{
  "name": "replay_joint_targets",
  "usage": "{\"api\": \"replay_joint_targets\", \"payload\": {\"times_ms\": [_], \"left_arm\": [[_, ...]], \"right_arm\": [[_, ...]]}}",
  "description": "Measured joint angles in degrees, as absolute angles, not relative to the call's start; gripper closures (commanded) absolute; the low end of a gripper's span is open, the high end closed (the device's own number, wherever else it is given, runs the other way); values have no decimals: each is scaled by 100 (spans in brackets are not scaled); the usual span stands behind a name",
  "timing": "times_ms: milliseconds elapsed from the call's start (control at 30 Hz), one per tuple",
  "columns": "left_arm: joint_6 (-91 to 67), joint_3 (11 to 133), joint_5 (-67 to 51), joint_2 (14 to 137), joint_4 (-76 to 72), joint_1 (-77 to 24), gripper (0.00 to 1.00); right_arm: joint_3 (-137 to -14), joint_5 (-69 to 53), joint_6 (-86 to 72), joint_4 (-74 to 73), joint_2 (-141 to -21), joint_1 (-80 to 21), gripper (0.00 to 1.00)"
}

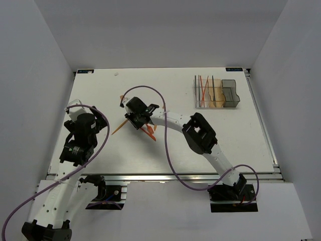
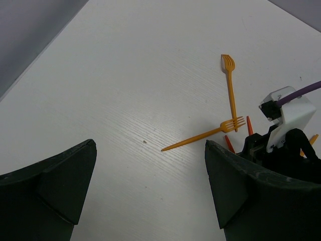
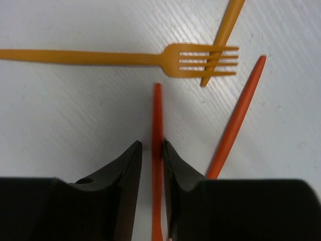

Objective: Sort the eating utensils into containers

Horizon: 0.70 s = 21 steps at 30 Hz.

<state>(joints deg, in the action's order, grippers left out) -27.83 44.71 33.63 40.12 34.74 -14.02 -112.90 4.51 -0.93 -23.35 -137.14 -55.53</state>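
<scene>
Right gripper point(image 3: 151, 150) reached to table centre, pointing down, fingers nearly closed around red utensil point(image 3: 157, 115). Left gripper point(image 2: 150, 191) raised, spread wide, holding nothing. White table point(image 1: 100, 95), grey walls.

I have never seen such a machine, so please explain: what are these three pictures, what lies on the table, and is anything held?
Two robot arms are fixed at the near edge of a white table. One picture looks down from above; the other two come from cameras on each wrist. The left gripper hangs open over bare table. The right gripper has its fingers on either side of a red utensil lying flat, closing around it; the utensil is not lifted. Nearby lie two crossed orange forks and another red utensil. At the far right stand the containers, some utensils already inside.
</scene>
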Motion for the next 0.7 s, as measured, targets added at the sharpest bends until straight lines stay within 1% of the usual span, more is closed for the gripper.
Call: {"api": "replay_joint_targets", "payload": {"times_ms": [33, 67, 100, 167, 267, 400, 467, 600, 700], "left_arm": [[-2783, 4471, 3361, 4001, 3476, -1402, 2], [-2783, 4471, 3361, 3992, 3474, -1402, 2], [-2783, 4471, 3361, 3981, 3474, -1402, 2], [-2781, 4471, 3358, 3968, 3474, -1402, 2], [-2777, 4471, 3358, 3944, 3474, -1402, 2], [-2768, 4471, 3358, 3927, 3474, -1402, 2], [-2768, 4471, 3358, 3927, 3474, -1402, 2], [-2768, 4471, 3358, 3927, 3474, -1402, 2], [-2768, 4471, 3361, 3927, 3474, -1402, 2]], "right_arm": [[-11281, 462, -82, -2351, -13714, -5564, 76], [-11268, 467, -84, -2362, -13714, -5570, 83], [-11255, 445, -106, -2351, -13708, -5588, 92], [-11161, 427, -115, -2333, -13649, -5616, 94], [-10665, 336, -222, -2252, -13340, -5666, 94], [-10071, -40, -460, -2388, -12866, -5730, 100], [-9815, -228, -615, -2368, -12560, -5741, 100], [-9389, -462, -917, -2187, -11491, -5677, 100], [-9308, -375, -1072, -1870, -10554, -5264, 100]]}}
